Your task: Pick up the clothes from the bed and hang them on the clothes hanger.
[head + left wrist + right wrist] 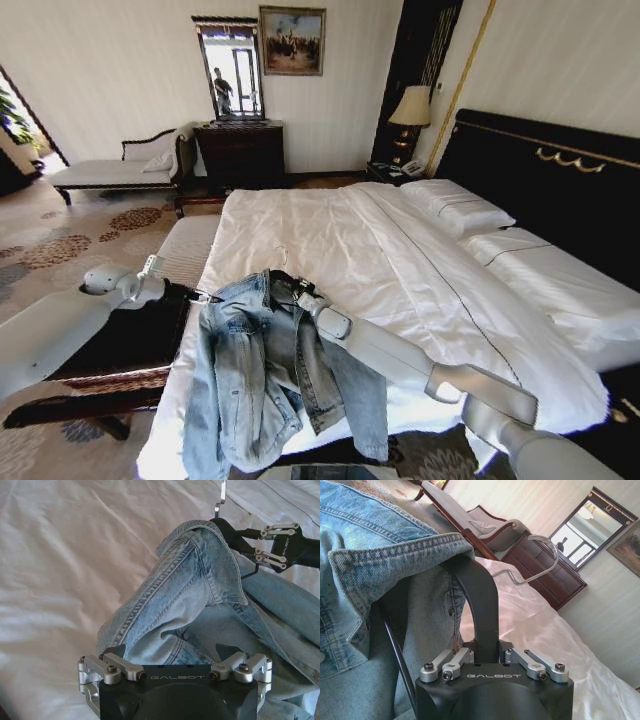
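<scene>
I am seeing the jacket (262,385) hanging draped at the near corner of the bed (400,270), its sleeves and hem falling past the mattress edge. In the left wrist view, my left gripper (175,655) is open over the denim shoulder; the cloth is lying beneath and between the jaws, which are spread wide. In the head view that gripper (205,297) is sitting at the jacket's left shoulder, just off the bedside.

My right gripper (485,652) is clamping the black neck of the hanger (480,600), jaws pressed onto it from both sides. The collar is lying folded over the hanger's shoulder, right beside the jaws and touching the black arm. The silver hook (535,562) is sticking out beyond, clear of the cloth. In the head view this gripper (298,293) is sitting at the jacket's collar, over the sheet.

Farther off, two pillows (455,205) are lying against the black headboard (560,180). A lamp (410,108) is standing beside it.
</scene>
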Robot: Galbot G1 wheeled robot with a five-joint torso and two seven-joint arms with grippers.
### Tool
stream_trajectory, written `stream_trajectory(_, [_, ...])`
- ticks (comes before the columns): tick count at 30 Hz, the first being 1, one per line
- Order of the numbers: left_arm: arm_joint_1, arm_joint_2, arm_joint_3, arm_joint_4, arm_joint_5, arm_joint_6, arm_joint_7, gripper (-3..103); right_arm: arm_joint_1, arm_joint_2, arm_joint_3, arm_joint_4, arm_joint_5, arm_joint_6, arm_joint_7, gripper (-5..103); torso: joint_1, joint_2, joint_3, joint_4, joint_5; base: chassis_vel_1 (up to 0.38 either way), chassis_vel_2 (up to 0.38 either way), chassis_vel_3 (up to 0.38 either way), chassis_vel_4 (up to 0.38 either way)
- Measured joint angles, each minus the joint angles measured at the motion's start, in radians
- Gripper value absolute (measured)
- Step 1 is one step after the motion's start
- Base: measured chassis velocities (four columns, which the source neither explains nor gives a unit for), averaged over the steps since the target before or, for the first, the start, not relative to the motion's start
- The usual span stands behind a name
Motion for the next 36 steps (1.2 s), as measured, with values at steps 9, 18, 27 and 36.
stream_trajectory(9, [-0.2, -0.129, 0.113, 0.201, 0.111, -0.089, 0.115, 98, 0.005, -0.006, -0.002, 0.016, 0.025, -0.012, 0.008, 21, 0.0, 0.0, 0.0, -0.0002, 0.0003, 0.0, 0.0, 0.0, 0.0])
stream_trajectory(18, [-0.271, -0.237, 0.178, 0.335, 0.158, -0.121, 0.182, 97, -0.004, -0.018, 0.014, 0.035, 0.026, -0.011, 0.009, 21, 0.0, 0.0, 0.0, 0.0, 0.0001, 0.0, 0.0, 0.0, 0.0])
stream_trajectory(27, [-0.305, -0.297, 0.224, 0.407, 0.144, -0.126, 0.235, 95, 0.003, -0.021, 0.018, 0.056, 0.028, -0.009, 0.01, 21, 0.0, 0.0, 0.0, -0.0001, 0.0001, 0.0, 0.0, 0.0, 0.0])
stream_trajectory(36, [-0.3, -0.308, 0.243, 0.408, 0.134, -0.133, 0.27, 82, 0.007, -0.035, 0.01, 0.072, 0.028, -0.002, 0.009, 21, 0.0, 0.0, 0.0, -0.0002, 0.0001, 0.0, 0.0, 0.0, 0.0])
